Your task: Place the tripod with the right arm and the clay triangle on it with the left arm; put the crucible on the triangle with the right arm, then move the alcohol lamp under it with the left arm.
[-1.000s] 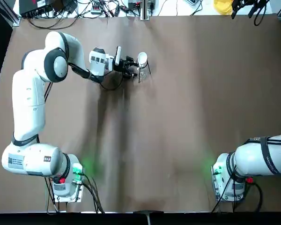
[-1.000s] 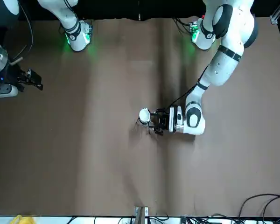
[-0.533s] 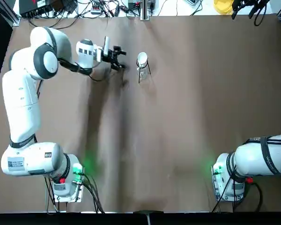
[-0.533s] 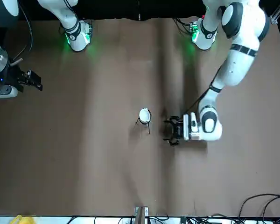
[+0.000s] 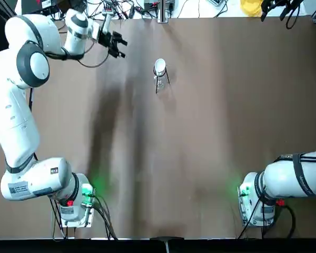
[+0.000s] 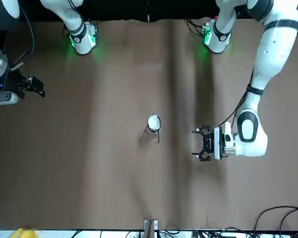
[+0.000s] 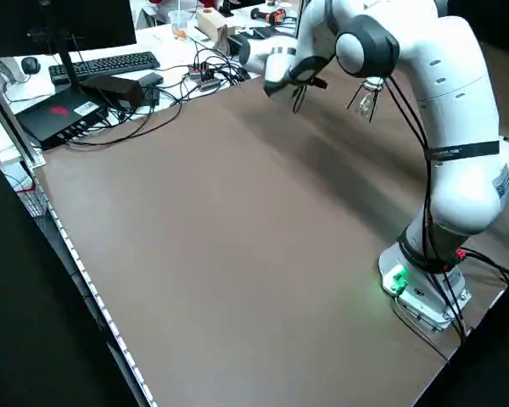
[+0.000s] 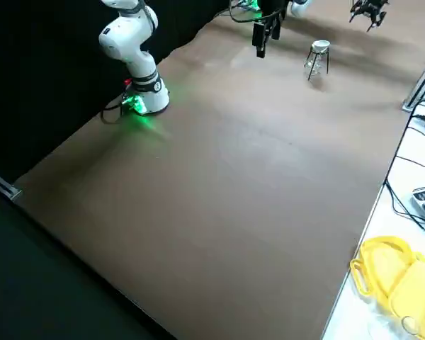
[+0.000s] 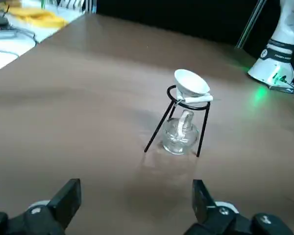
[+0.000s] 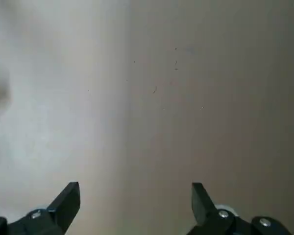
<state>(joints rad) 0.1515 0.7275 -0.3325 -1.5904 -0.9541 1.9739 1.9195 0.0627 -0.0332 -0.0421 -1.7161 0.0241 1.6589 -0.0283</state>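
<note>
Retreating from the stand, the left pincer [image 9: 137, 205] draws away, spread and holding nothing | alcohol lamp [image 9: 180, 136] sits beneath the tripod [image 9: 204, 128], crucible [image 9: 190, 83] tilted on the clay triangle [image 9: 198, 99] above | right pincer [image 10: 136, 208] parked aside, also spread | assembly appears complete

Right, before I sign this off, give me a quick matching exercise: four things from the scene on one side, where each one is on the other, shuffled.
1. Crucible
2. Lamp
3. Left gripper
4. Yellow trays

A. Off to the side, on the white surface beyond the brown table
B. Standing beneath the ring, between the tripod's legs
C. Jaws apart with nothing between them, away from the tripod
D. On the clay triangle, above the ring

Pairs: 1-D, 2-B, 3-C, 4-A
</note>
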